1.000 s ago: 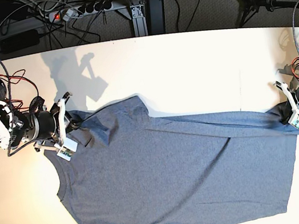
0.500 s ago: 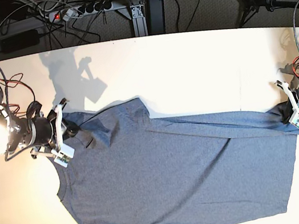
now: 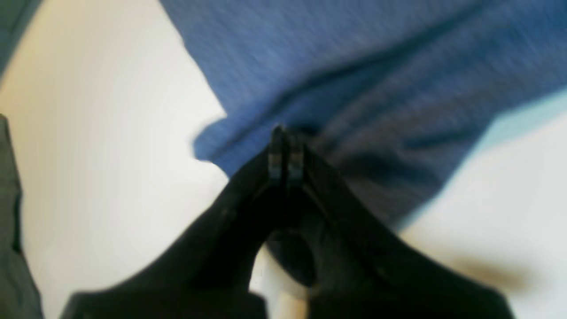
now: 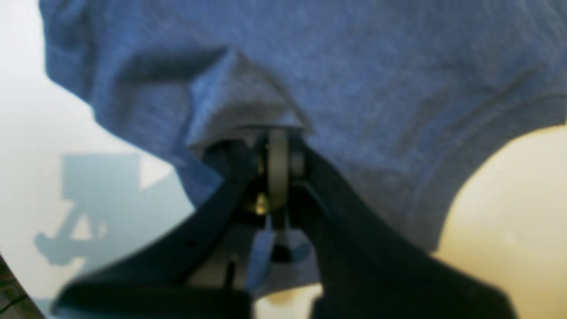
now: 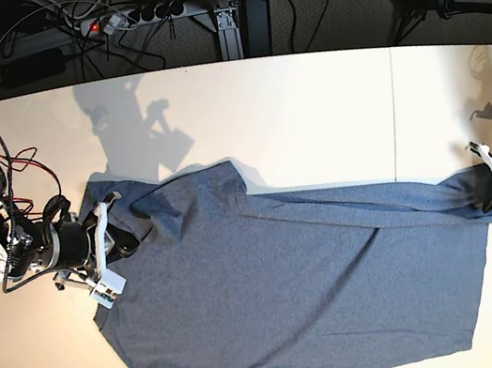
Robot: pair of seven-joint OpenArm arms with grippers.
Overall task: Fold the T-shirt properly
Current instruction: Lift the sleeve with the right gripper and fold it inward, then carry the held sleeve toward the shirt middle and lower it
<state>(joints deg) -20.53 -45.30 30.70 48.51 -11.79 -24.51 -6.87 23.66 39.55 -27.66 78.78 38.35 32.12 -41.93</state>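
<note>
blue-grey T-shirt (image 5: 293,290), spread flat, plain side up

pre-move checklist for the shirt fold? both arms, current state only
1. Left gripper shut on T-shirt corner: not ok, closed jaws are empty above it.
2. Right gripper shut on the shoulder area near the neck: not ok, closed jaws are empty above it.
3. Shirt lying free of both grippers: ok, though a long diagonal crease runs across it.
4. Shirt fully on the table: not ok, lower sleeve reaches the near edge.
5. Lettering side up or down: cannot tell, only plain fabric shows.
</note>
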